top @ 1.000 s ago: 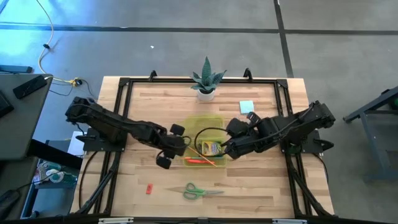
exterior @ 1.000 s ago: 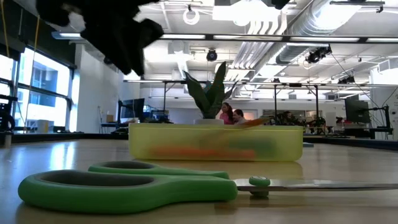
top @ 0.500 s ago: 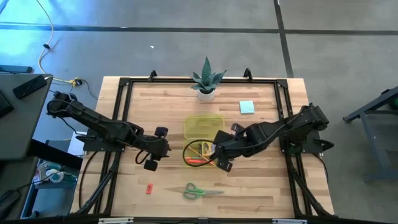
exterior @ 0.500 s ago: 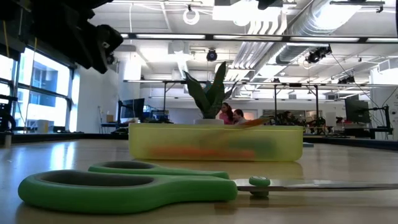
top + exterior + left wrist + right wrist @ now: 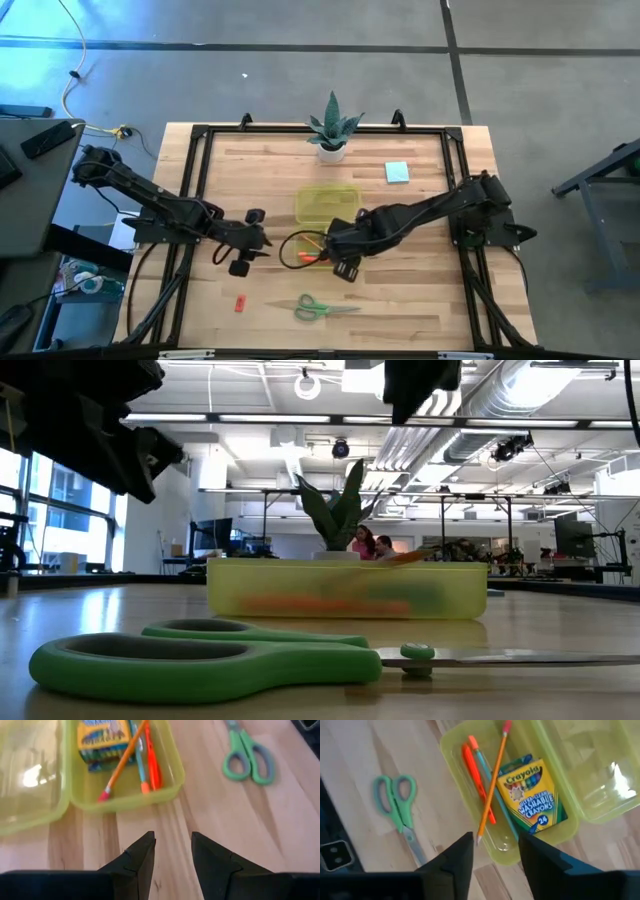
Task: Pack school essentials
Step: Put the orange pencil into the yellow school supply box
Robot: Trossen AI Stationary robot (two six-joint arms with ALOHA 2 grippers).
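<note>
The yellow-green case stands open mid-table, its tray [image 5: 125,790] holding a crayon box [image 5: 532,792], an orange pencil [image 5: 491,785], a teal pen [image 5: 140,760] and an orange-red pen [image 5: 477,777]. Green-handled scissors [image 5: 320,308] and a red eraser [image 5: 240,302] lie near the front edge. A light-blue notepad [image 5: 397,172] lies at the far right. My left gripper [image 5: 172,852] hovers open over bare wood, left of the tray. My right gripper [image 5: 495,850] hangs open above the tray's near end, holding nothing.
The case's lid [image 5: 326,203] lies flat on the far side of the tray. A spiky potted plant [image 5: 331,128] stands at the far edge. A black frame [image 5: 190,180] runs round the tabletop. Bare wood stretches between scissors and tray.
My left gripper has drawn back from the case toward the table's left edge and sunk a little. My right gripper has moved toward the left and near edges, over the tray's near end, and come lower. The things on the table have not moved.
</note>
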